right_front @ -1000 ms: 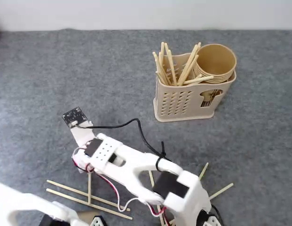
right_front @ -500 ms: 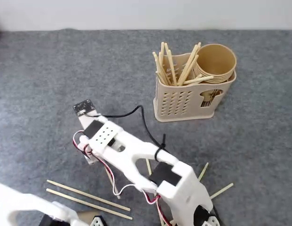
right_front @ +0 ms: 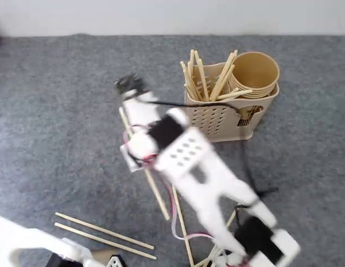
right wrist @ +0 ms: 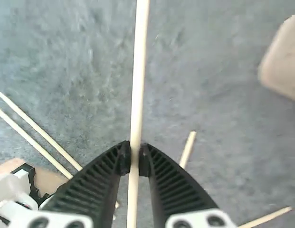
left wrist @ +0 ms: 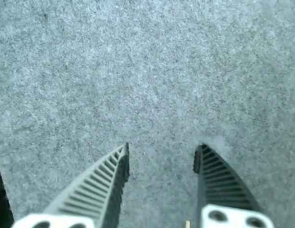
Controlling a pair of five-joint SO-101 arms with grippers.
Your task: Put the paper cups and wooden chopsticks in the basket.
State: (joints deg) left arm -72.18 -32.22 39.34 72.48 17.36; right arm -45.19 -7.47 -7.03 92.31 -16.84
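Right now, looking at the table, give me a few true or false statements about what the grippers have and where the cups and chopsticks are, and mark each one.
1. The right gripper is shut on a chopstick. True.
2. The left gripper holds a paper cup. False: it is open over bare carpet with nothing between its fingers.
3. The paper cups stand in the basket, beside a bunch of chopsticks. True.
4. Every chopstick is in the basket. False: besides the held one, two chopsticks lie side by side on the carpet, and more lie near the arm's base.
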